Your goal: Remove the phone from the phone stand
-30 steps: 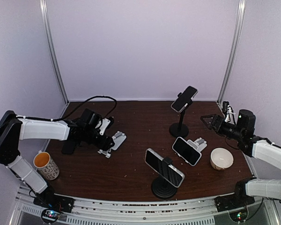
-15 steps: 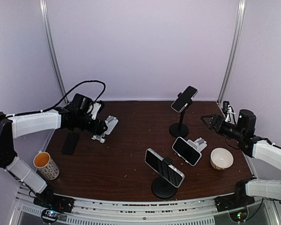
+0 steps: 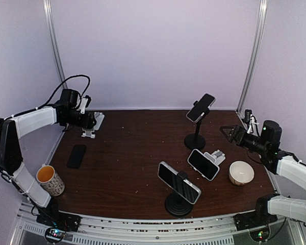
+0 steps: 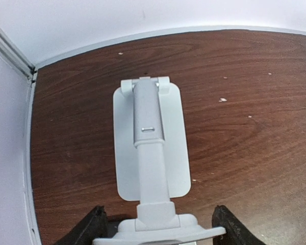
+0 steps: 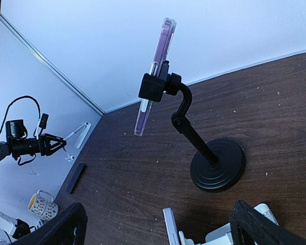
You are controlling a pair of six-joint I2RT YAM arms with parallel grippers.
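White phone stand [image 4: 150, 148], empty, pinched at cradle end by left jaws, held above surface [image 3: 143, 153] (presumably to part it from its load); black phone [image 3: 77, 155] flat on surface, beneath and nearward of them; right jaws spread, idle.

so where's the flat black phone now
In the top view the black phone lies flat on the left of the table, between the mug nearer the arms and the white stand held by the left gripper.

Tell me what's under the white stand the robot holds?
Only bare brown table shows around the white stand in the left hand; the spot beneath its plate is hidden.
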